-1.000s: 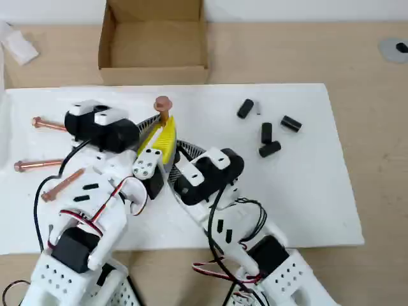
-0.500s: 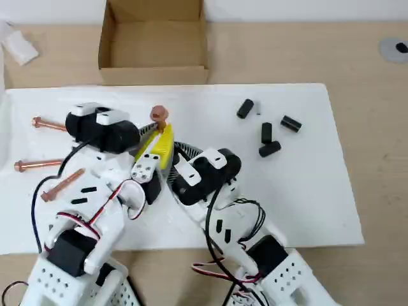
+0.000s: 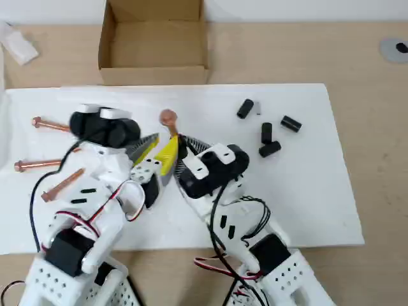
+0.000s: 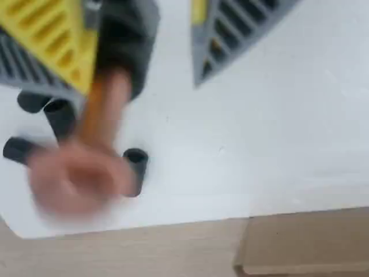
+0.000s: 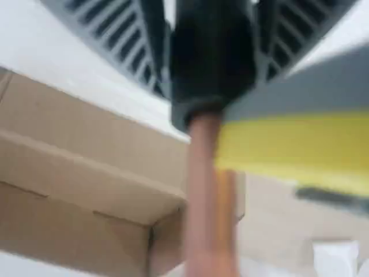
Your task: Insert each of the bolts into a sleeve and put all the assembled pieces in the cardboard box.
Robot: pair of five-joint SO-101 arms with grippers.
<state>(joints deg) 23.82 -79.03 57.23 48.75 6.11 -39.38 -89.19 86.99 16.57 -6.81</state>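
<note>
Wooden table [image 3: 357, 57] with a white sheet [image 3: 306, 191] laid across it; the cardboard box [image 3: 153, 75] sits at the sheet's far edge, open side up.

From the high view, you can count three loose bolts [image 3: 38, 165] at one end of the sheet and four loose sleeves [image 3: 266, 132] at the other. The two arms meet between them.

That view does not settle the grip, so check the right wrist view. There the right gripper [image 5: 213, 63] has its grey fingers pinching the held sleeve [image 5: 213, 34]. The bolt [image 5: 204, 190] sticks out of the sleeve's end, pointing towards the box [image 5: 75, 196].

The left wrist view adds what the right lacks. The left gripper [image 4: 144, 78] is spread: its yellow finger [image 4: 52, 34] lies just beside the sleeve [image 4: 124, 40] and bolt [image 4: 101, 115], while its grey finger [image 4: 230, 34] stands apart. The bolt head is blurred.
</note>
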